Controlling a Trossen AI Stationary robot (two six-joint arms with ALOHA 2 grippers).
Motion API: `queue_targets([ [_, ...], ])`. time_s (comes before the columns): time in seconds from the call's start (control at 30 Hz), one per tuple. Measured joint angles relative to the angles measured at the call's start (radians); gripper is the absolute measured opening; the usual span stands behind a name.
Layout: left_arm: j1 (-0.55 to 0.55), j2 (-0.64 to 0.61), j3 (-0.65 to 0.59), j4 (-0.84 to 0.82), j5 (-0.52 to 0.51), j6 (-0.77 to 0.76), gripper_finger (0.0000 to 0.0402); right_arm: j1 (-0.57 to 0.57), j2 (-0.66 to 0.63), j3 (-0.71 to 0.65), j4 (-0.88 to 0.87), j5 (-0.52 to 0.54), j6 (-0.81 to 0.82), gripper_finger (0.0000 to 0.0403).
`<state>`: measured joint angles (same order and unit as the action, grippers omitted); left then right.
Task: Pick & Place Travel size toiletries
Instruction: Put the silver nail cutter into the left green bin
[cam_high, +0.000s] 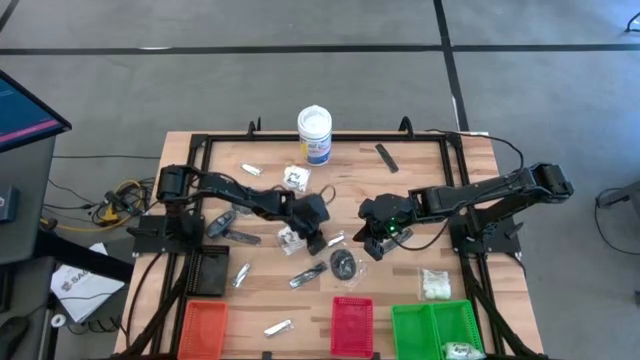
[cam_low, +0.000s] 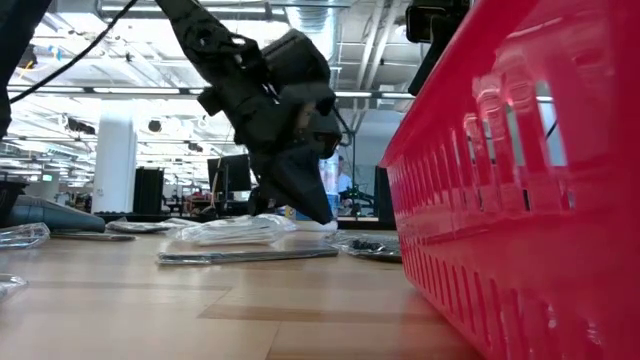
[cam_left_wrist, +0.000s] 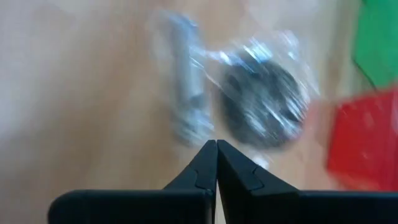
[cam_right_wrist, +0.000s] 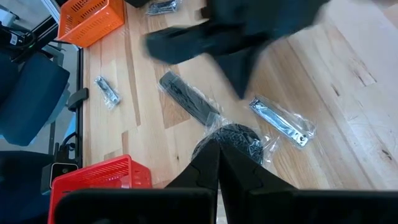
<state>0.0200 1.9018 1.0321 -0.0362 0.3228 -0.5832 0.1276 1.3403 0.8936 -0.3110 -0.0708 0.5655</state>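
Both arms reach in over the middle of the table, above a loose scatter of travel size toiletries that lie flat on the wood, well short of the 3 trays at the near edge: the orange tray (cam_high: 203, 320), the red tray (cam_high: 351, 322) and the green tray (cam_high: 434, 322). The left gripper (cam_high: 318, 242) has its 2 fingers pressed tip to tip and carries nothing; it points steeply down, its tip close over the wood beside a clear packet (cam_low: 232, 231), which suits lining up on an item rather than carrying one. The right gripper (cam_high: 376, 245) is likewise fully closed and empty, hanging just beside the dark round disc (cam_high: 343, 264), whose crinkled clear wrap shows in the right wrist view. That disc has no long axis to speak of. The silvery sachet (cam_high: 308, 274) just beside it does: in the high view it runs slantwise, one end toward the disc, the other toward the orange tray. The slim black stick (cam_right_wrist: 188, 100) lies nearby, also slantwise. Likely either gripper must open before anything can be taken.
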Motion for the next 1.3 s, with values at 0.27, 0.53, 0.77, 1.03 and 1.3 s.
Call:
queue_targets([
  [0.27, -0.017, 0.0, -0.03, -0.008, -0.095, -0.001, 0.0, 0.0, 0.0, 0.0, -0.002, 0.0, 0.0, 0.0],
  [0.53, 0.061, 0.028, -0.03, 0.01, -0.072, 0.0, 0.0, 0.0, 0.0, 0.0, -0.002, 0.0, -0.012, 0.0],
  [0.77, 0.078, 0.035, -0.029, 0.017, -0.068, 0.001, 0.0, 0.0, 0.0, 0.0, -0.002, 0.0, -0.016, 0.0],
  [1.03, 0.057, 0.009, -0.033, 0.003, -0.091, -0.025, 0.0, 0.0, 0.034, 0.001, 0.029, 0.023, -0.233, 0.0007],
  [1.3, 0.014, -0.035, -0.034, 0.004, -0.132, -0.088, 0.0, -0.009, 0.15, 0.006, 0.064, 0.05, -0.385, 0.0082],
])
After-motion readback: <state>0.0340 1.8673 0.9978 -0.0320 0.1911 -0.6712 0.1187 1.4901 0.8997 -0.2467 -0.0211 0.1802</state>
